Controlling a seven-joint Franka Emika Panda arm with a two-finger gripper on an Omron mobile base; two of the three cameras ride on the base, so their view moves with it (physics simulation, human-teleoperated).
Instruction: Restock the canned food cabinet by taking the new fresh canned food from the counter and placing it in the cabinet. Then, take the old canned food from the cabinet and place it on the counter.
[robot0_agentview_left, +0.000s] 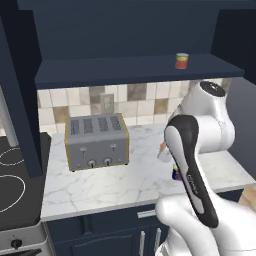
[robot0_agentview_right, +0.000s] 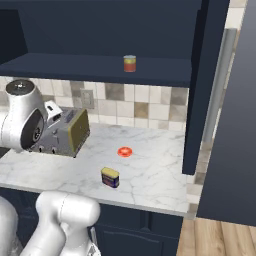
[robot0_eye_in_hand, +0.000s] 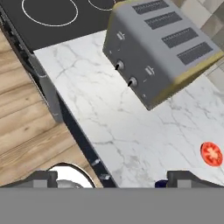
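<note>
1. I see the white marble-look counter (robot0_agentview_right: 150, 175) lying mostly bare, with broad free room in front of the grey four-slot toaster (robot0_agentview_left: 97, 141).
2. In the right base view the small dark blue can with a yellow top (robot0_agentview_right: 110, 177) stands near the front edge, and the flat red disc (robot0_agentview_right: 125, 151) lies at its 1 o'clock, apart from it; I could pass between them.
3. On the dark navy cabinet ledge (robot0_agentview_right: 75, 67) only the red-and-yellow can (robot0_agentview_right: 130, 63) stands; the ledge to its 9 o'clock is free.
4. The navy side panel (robot0_agentview_right: 200, 100) walls off the shelf at 3 o'clock.
</note>
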